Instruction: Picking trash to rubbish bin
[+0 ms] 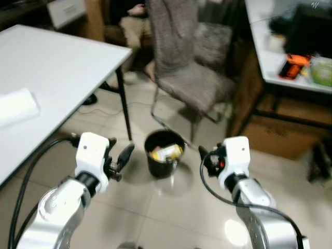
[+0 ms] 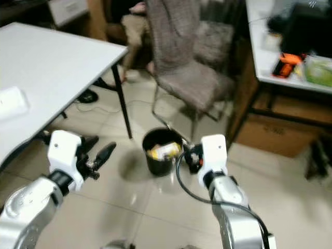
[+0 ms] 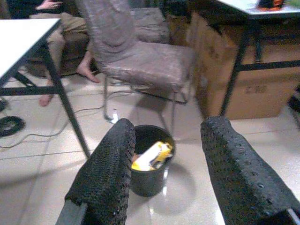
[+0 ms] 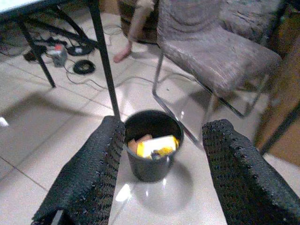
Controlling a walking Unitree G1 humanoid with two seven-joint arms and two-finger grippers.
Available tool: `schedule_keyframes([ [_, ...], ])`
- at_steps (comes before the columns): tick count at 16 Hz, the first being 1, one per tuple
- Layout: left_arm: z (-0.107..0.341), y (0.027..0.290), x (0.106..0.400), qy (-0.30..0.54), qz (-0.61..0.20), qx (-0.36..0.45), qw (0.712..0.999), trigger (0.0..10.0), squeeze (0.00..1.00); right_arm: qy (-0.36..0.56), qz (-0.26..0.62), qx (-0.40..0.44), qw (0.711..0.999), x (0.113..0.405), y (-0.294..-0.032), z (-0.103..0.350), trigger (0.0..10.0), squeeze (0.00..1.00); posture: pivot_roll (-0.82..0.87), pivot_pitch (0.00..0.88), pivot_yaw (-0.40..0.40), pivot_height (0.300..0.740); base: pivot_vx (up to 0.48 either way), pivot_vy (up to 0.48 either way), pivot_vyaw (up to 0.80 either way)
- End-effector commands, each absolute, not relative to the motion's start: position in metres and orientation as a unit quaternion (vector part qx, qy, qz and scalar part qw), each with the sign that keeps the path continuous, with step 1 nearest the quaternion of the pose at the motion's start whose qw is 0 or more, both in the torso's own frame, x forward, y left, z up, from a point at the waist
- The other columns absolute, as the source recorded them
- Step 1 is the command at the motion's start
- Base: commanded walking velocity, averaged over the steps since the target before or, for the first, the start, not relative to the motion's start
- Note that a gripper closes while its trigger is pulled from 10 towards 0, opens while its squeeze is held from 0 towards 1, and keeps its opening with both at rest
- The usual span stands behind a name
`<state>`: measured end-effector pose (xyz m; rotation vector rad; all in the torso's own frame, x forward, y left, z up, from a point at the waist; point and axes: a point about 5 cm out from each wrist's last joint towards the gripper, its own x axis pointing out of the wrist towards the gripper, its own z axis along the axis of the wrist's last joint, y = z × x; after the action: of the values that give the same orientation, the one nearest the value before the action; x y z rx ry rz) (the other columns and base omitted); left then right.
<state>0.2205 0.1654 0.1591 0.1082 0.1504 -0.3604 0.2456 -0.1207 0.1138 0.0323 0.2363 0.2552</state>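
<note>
A small black rubbish bin (image 1: 164, 153) stands on the tiled floor between my two arms, with a yellow and white packet (image 1: 167, 152) and some brown scraps inside. My left gripper (image 1: 123, 155) is held to the bin's left, open and empty. My right gripper (image 1: 205, 156) is to the bin's right, also open with nothing between its fingers. Both wrist views look down at the bin (image 3: 151, 159) (image 4: 151, 150) framed by black textured fingers (image 3: 110, 173) (image 4: 91, 171).
A white table (image 1: 52, 78) with a black leg (image 1: 124, 106) stands at the left. A grey chair (image 1: 192, 78) is behind the bin. Another table (image 1: 282, 62) and a cardboard box (image 1: 282, 135) are at the right. A seated person's legs (image 1: 136, 31) show at the back.
</note>
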Motion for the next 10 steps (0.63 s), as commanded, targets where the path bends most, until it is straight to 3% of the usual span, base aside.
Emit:
schedule_keyframes([
  [1,0.16,0.169,0.22,0.076,-0.162,0.05,0.983,10.0,0.0,0.104,0.135,0.016,0.985,0.247,-0.117,0.119,10.0,0.0,0.11,0.082,-0.069,0.74,0.0,0.0,0.0],
  [3,0.166,0.172,0.222,0.057,-0.135,0.046,0.988,10.0,0.0,0.087,0.148,0.001,0.985,0.25,-0.114,0.125,10.0,0.0,0.11,0.082,-0.074,0.74,0.0,0.0,0.0],
  [10,0.196,0.184,0.235,-0.016,-0.074,0.093,0.993,10.0,0.0,0.031,0.193,-0.012,0.981,0.258,-0.103,0.149,10.0,0.0,0.11,0.084,-0.078,0.74,0.048,0.0,0.8],
])
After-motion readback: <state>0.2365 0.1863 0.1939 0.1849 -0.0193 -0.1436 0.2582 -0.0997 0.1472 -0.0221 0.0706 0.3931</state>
